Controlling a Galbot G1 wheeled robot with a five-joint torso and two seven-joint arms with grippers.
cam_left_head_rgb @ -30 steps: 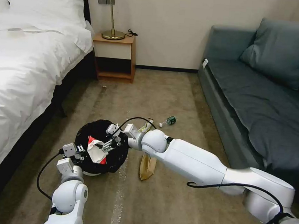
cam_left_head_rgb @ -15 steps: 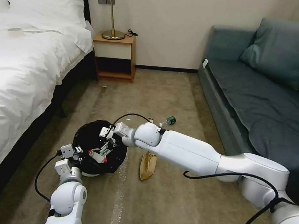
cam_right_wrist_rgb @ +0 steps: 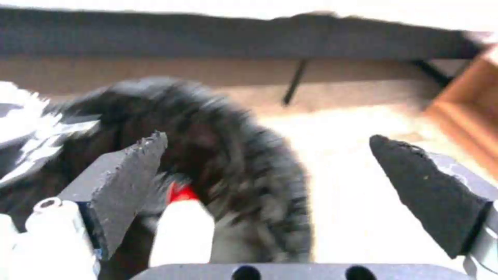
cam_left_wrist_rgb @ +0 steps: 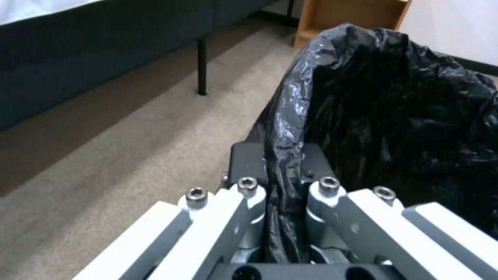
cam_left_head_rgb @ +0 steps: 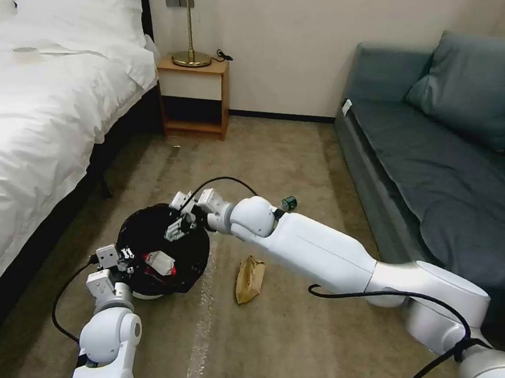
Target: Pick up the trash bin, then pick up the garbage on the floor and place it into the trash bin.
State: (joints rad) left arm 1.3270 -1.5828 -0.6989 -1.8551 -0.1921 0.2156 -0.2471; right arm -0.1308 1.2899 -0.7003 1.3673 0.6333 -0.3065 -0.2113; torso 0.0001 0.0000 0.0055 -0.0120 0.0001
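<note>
Since a second ago the right gripper point(cam_left_head_rgb: 174, 229), already open over the red snack packet point(cam_left_head_rgb: 158, 261), has risen a little near the bin's far rim, fingers point(cam_right_wrist_rgb: 124, 171) spread wide with nothing between them. That packet now lies inside the trash bin point(cam_left_head_rgb: 161, 250), on the black liner. Left gripper point(cam_left_head_rgb: 123, 258) is clamped on the bin's near rim, liner pinched between its fingers point(cam_left_wrist_rgb: 249, 217), bin over the carpet point(cam_left_head_rgb: 287, 343) beside the bed point(cam_left_head_rgb: 36, 125). Brown paper bag point(cam_left_head_rgb: 249, 278) lies on the carpet just right of the bin; the small bottle point(cam_left_head_rgb: 288, 203) peeks out behind the right arm.
</note>
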